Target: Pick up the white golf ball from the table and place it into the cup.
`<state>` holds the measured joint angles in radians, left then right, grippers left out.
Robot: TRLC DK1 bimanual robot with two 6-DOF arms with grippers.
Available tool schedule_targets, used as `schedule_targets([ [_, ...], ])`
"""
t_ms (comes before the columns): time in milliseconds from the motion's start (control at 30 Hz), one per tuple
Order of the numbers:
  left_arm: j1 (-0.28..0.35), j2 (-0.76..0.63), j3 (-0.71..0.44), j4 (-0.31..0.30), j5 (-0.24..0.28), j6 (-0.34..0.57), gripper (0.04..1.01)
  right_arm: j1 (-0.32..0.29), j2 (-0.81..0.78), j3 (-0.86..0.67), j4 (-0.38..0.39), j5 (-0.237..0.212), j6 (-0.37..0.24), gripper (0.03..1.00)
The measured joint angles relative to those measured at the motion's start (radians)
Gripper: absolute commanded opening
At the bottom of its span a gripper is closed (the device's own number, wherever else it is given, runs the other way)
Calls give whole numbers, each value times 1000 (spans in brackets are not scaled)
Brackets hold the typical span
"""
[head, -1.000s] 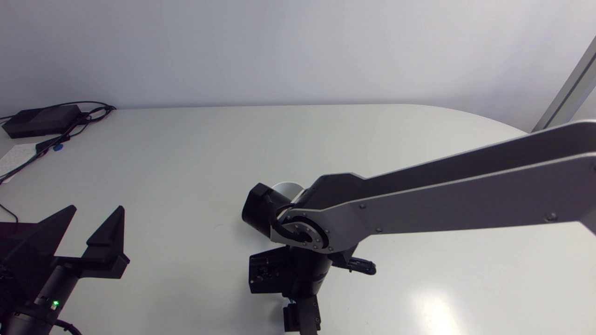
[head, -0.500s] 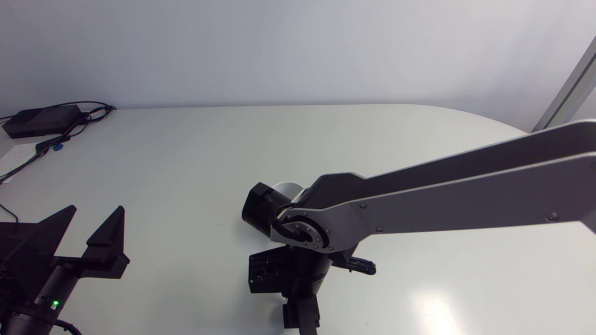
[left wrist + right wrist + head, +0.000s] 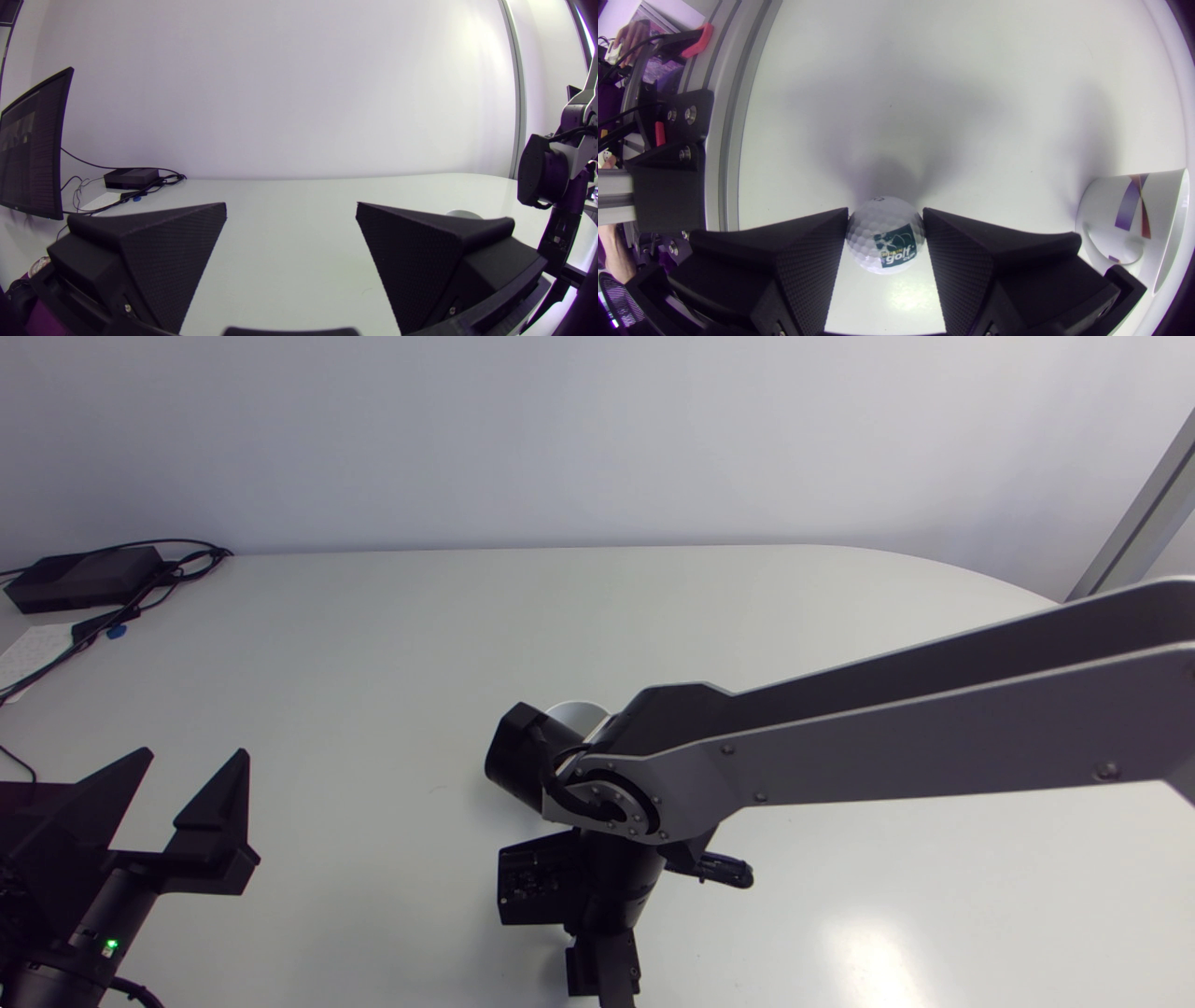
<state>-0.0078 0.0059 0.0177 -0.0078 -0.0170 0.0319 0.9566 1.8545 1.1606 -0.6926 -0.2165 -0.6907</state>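
Nothing visibly moved, right gripper clamped on green-labelled golf ball, cup near, left gripper spread wide

In the right wrist view the cup, at 3 o'clock from the golf ball, is partly covered by a finger. In the head view the right arm hides the ball; of the cup only a thin white arc shows, at 11 o'clock from the wrist joint. In the left wrist view one finger of the left gripper covers the cup except a pale sliver.
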Motion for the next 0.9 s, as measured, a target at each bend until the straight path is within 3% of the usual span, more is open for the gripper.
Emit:
schedule_targets([
  [900,0,0,0,0,0,0,993,0,-105,-35,3,8,48,338],
])
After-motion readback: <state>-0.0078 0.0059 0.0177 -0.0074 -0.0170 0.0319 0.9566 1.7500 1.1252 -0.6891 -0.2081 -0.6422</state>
